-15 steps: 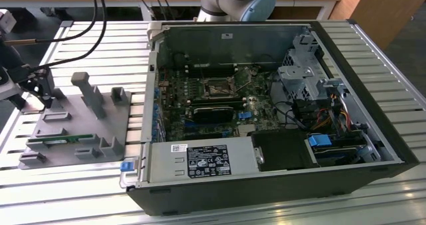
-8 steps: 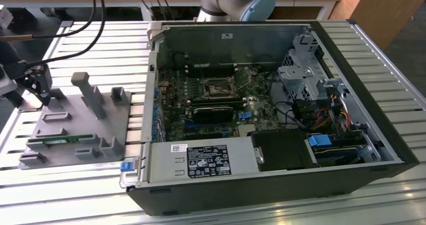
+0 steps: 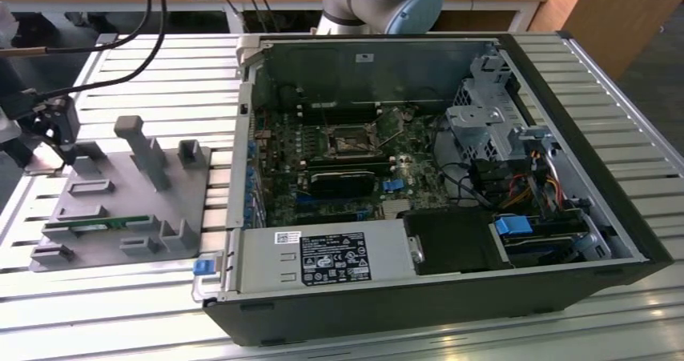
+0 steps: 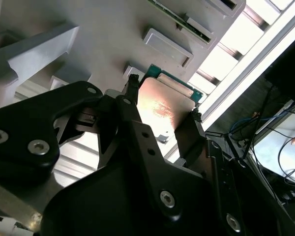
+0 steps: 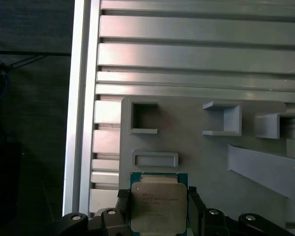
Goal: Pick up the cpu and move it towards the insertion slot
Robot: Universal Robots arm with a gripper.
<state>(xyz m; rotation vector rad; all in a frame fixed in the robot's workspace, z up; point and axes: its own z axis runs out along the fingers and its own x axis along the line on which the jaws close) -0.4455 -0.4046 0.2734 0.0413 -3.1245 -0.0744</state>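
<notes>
End effector (image 5: 158,196) grips the cpu (image 5: 159,209) flat, silver lid apparently upward

From my end I saw the open PC case (image 3: 428,313) lying flat on the slatted alu table (image 3: 128,297). Inside it: PSU (image 3: 320,258) w/ a white label at the near edge and a blue latch (image 3: 207,266) just beside it. A long black card (image 3: 342,182) sat mid-board. A metal drive cage (image 3: 481,129) and orange/yellow wires (image 3: 524,189) were toward the exterior view's right. A grey fixture plate (image 3: 118,193) sat beside the case on the exterior view's left, w/ a tall post (image 3: 139,149) upright and a green mem stick (image 3: 102,224) lying in a holder. In the first wrist view I noted a square pocket (image 5: 144,118) and, near it, a shallow rect. recess (image 5: 155,159). Black cables (image 3: 139,49) draped over the table's far corner.
</notes>
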